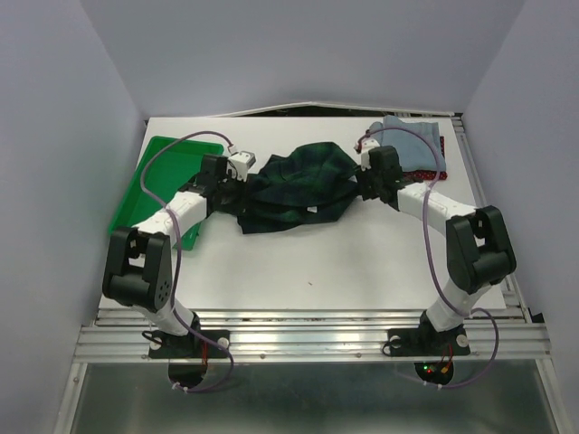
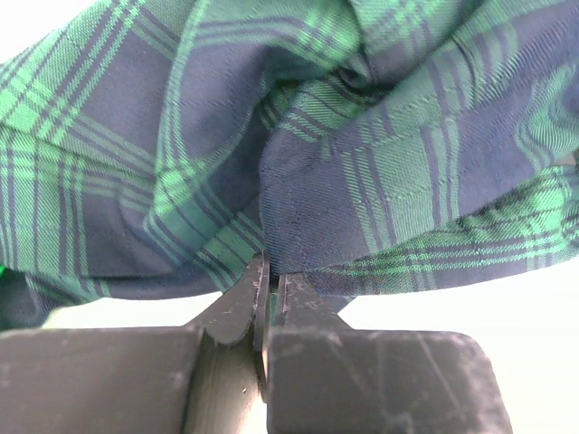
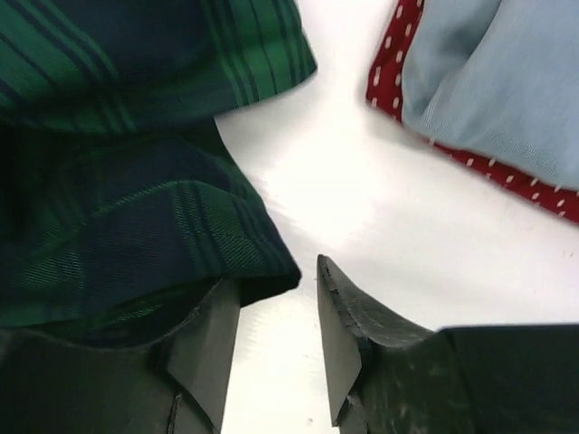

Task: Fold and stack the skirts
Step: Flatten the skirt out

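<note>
The green-and-navy plaid skirt [image 1: 294, 188] lies bunched in the middle of the white table [image 1: 326, 262]. My left gripper [image 1: 237, 185] is at its left edge and is shut on a fold of the plaid cloth [image 2: 271, 181]. My right gripper [image 1: 366, 183] is at the skirt's right edge with its jaws open. Plaid cloth [image 3: 118, 208] drapes over the left finger, and a corner of it lies between the jaws [image 3: 279, 298]. The light blue denim skirt [image 1: 412, 140] lies folded on the red dotted skirt [image 1: 421, 174] at the back right; both show in the right wrist view, the denim [image 3: 498, 81] and the red [image 3: 507, 176].
A bright green plastic tray [image 1: 145, 185] sits at the table's left side, under the left arm. The enclosure walls stand close on the left, right and back.
</note>
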Controlling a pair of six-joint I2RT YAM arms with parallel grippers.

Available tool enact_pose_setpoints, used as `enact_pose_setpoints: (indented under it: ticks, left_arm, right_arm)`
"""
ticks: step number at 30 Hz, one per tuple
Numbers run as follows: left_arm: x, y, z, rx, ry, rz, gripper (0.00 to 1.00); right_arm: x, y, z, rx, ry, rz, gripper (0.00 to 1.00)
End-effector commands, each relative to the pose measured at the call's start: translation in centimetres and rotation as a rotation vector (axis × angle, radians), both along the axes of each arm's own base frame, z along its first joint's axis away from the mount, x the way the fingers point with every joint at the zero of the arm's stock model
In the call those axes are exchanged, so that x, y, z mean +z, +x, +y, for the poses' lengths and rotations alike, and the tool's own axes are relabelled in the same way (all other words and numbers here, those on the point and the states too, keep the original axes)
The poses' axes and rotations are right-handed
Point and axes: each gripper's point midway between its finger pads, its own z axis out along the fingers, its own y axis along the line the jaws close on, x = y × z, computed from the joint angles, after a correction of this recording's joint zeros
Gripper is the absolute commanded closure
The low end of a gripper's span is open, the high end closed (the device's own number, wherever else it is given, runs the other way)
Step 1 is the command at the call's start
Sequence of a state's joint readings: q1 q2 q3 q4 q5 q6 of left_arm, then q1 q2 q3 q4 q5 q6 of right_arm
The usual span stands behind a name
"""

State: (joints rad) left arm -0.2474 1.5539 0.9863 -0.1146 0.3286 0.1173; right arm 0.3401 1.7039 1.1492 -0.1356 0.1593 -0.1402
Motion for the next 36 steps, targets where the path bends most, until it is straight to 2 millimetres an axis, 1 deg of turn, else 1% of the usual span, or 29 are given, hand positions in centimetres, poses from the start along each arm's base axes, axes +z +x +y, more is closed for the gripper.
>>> enact_pose_setpoints:
  ticks: [1, 2, 3, 4, 5, 6, 8, 9, 10, 11, 12, 14, 15, 16, 18, 19, 20, 22, 23, 24, 25, 26, 27, 29, 32, 33, 34, 35, 36]
  left_arm:
    - [0.9, 1.5, 0.5, 0.012, 0.011, -0.014, 1.0]
    - [1.0, 1.9, 0.7, 0.016, 0.008, -0.015, 1.0]
    - [1.1, 2.0, 0.6, 0.016, 0.005, -0.016, 1.0]
    - [1.2, 2.3, 0.7, 0.016, 0.0, -0.016, 1.0]
    - [1.4, 2.4, 0.7, 0.015, 0.0, -0.019, 1.0]
    - [1.4, 2.6, 0.8, 0.019, 0.003, -0.021, 1.0]
    - [1.4, 2.8, 1.2, 0.022, 0.008, -0.022, 1.0]
    - [1.4, 2.8, 1.3, 0.021, 0.014, -0.022, 1.0]
    - [1.4, 2.9, 1.5, 0.021, 0.021, -0.027, 1.0]
    - [1.3, 2.9, 1.6, 0.021, 0.025, -0.023, 1.0]
    - [1.2, 2.9, 1.9, 0.02, 0.031, -0.02, 1.0]
    - [1.6, 3.4, 2.0, 0.005, 0.026, -0.028, 1.0]
    - [1.6, 3.3, 2.0, -0.006, 0.026, -0.015, 1.0]
    - [1.9, 3.5, 2.0, -0.013, 0.026, -0.021, 1.0]
    - [2.7, 3.8, 1.6, -0.04, 0.019, -0.032, 1.0]
    - [2.7, 3.8, 1.4, -0.052, 0.016, -0.029, 1.0]
    - [2.9, 3.8, 1.3, -0.062, 0.017, -0.025, 1.0]
    - [2.8, 3.7, 1.3, -0.072, 0.022, -0.01, 1.0]
    - [2.6, 3.7, 1.4, -0.071, 0.026, 0.001, 1.0]
    - [2.6, 3.8, 1.4, -0.075, 0.029, -0.001, 1.0]
    - [2.6, 3.7, 1.3, -0.078, 0.028, 0.003, 1.0]
    - [2.6, 3.7, 1.3, -0.079, 0.027, 0.003, 1.0]
    - [2.6, 3.7, 1.3, -0.079, 0.025, 0.001, 1.0]
    - [2.5, 3.7, 1.1, -0.078, 0.018, 0.01, 1.0]
    - [2.3, 3.6, 1.0, -0.079, 0.011, 0.019, 0.98]
    - [2.3, 3.6, 1.0, -0.079, 0.011, 0.019, 0.98]
    - [2.3, 3.6, 1.0, -0.079, 0.011, 0.019, 0.98]
    - [2.4, 3.6, 1.1, -0.079, 0.011, 0.019, 0.98]
    - [2.4, 3.5, 1.1, -0.08, 0.012, 0.02, 0.98]
  right_arm:
    - [0.6, 0.1, 0.1, 0.055, 0.019, -0.065, 0.52]
    - [-0.1, -0.6, -0.2, 0.059, 0.013, -0.05, 0.47]
    - [-0.4, -0.7, -0.7, 0.051, 0.013, -0.053, 0.47]
    - [-1.2, -1.2, -0.9, 0.053, 0.009, -0.043, 0.46]
    - [-1.1, -0.7, -1.3, 0.039, 0.019, -0.07, 0.46]
    - [-1.4, -0.7, -1.4, 0.029, 0.022, -0.072, 0.46]
    - [-1.8, -0.4, -2.2, 0.01, 0.034, -0.077, 0.46]
    - [-1.6, -0.3, -2.0, 0.03, 0.04, -0.086, 0.46]
    - [-1.5, -0.3, -2.2, 0.044, 0.039, -0.093, 0.46]
    - [-1.2, -0.5, -1.6, 0.091, 0.045, -0.106, 0.46]
    - [-0.6, -0.3, -1.6, 0.135, 0.012, -0.142, 0.46]
    - [0.0, -1.5, -0.8, 0.256, 0.01, -0.171, 0.45]
    - [0.6, -1.6, -1.1, 0.316, -0.034, -0.206, 0.44]
    - [1.1, -2.5, -1.0, 0.366, -0.023, -0.224, 0.43]
    - [0.7, -2.8, -2.6, 0.402, -0.066, -0.203, 0.42]
    - [1.2, -3.0, -2.4, 0.463, -0.04, -0.21, 0.4]
    - [0.9, -3.5, -2.9, 0.527, -0.076, -0.201, 0.39]
    - [1.5, -4.1, -3.4, 0.646, -0.102, -0.236, 0.37]
    - [1.9, -4.9, -3.4, 0.705, -0.134, -0.258, 0.34]
    - [1.4, -5.9, -3.2, 0.803, -0.199, -0.272, 0.33]
    - [1.3, -6.5, -3.0, 0.849, -0.222, -0.285, 0.3]
    - [0.8, -7.8, -2.3, 0.909, -0.206, -0.281, 0.3]
    - [0.7, -8.2, -1.9, 0.959, -0.212, -0.296, 0.3]
    - [0.5, -8.9, -0.6, 1.006, -0.138, -0.31, 0.25]
    - [0.1, -8.9, 1.2, 1.043, -0.141, -0.365, 0.24]
    - [0.9, -7.9, 1.5, 1.037, -0.178, -0.438, 0.24]
    - [-0.4, -8.4, 1.8, 1.04, -0.172, -0.427, 0.24]
    - [-0.6, -7.9, 1.8, 1.024, -0.195, -0.436, 0.24]
    - [0.0, -7.1, 2.1, 1.007, -0.204, -0.477, 0.24]
